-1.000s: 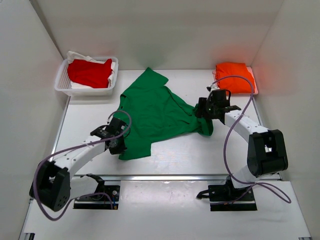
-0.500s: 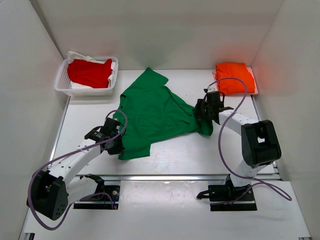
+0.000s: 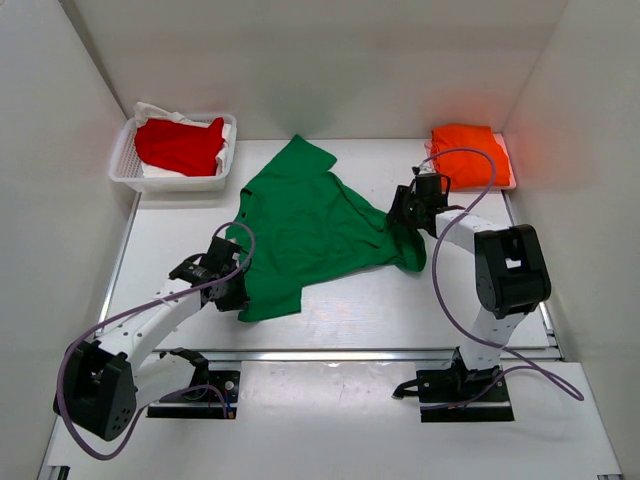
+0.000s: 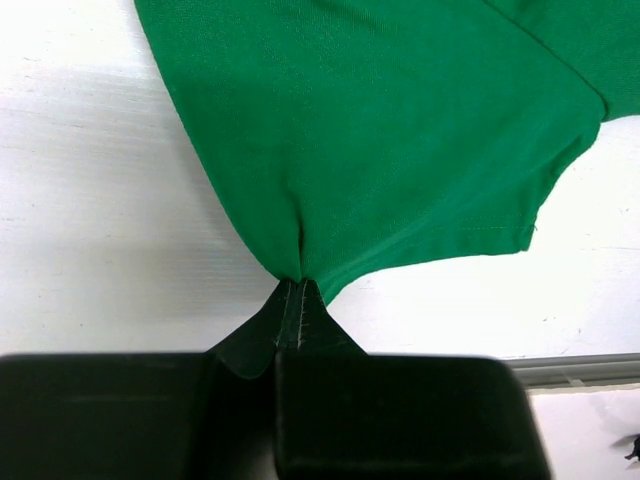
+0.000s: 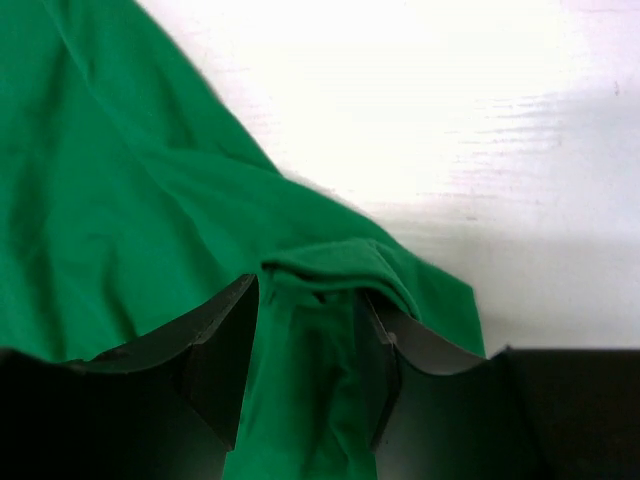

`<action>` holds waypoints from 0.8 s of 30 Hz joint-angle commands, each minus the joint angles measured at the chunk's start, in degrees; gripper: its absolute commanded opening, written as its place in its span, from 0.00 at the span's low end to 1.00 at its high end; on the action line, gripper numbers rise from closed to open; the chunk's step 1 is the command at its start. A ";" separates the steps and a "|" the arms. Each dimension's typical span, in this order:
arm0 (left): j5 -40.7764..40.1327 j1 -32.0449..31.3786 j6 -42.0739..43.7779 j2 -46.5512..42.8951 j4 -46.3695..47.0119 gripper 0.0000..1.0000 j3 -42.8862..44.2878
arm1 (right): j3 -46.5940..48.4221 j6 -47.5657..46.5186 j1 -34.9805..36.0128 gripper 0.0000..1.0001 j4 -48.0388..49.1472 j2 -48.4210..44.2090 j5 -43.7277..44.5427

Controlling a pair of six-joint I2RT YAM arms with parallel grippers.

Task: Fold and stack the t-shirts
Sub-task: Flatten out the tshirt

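The green t-shirt lies spread and rumpled in the middle of the table. My left gripper is shut on its near-left hem; in the left wrist view the fingertips pinch a fold of the green cloth. My right gripper is at the shirt's right edge, its jaws apart with a bunched fold of green cloth between the open fingers. The orange t-shirt lies folded at the far right. The red t-shirt lies in the basket.
The white mesh basket stands at the far left corner. White walls close in the table on the left, back and right. Purple cables loop over both arms.
My right gripper has shifted a little toward the far side along the shirt's right edge, and its arm has drawn in. My left gripper has barely moved, still holding the hem.
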 commanded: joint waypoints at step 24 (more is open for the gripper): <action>5.50 3.75 1.26 -3.44 -2.37 0.00 10.62 | -10.17 0.43 -5.19 0.00 -18.77 -33.22 -12.16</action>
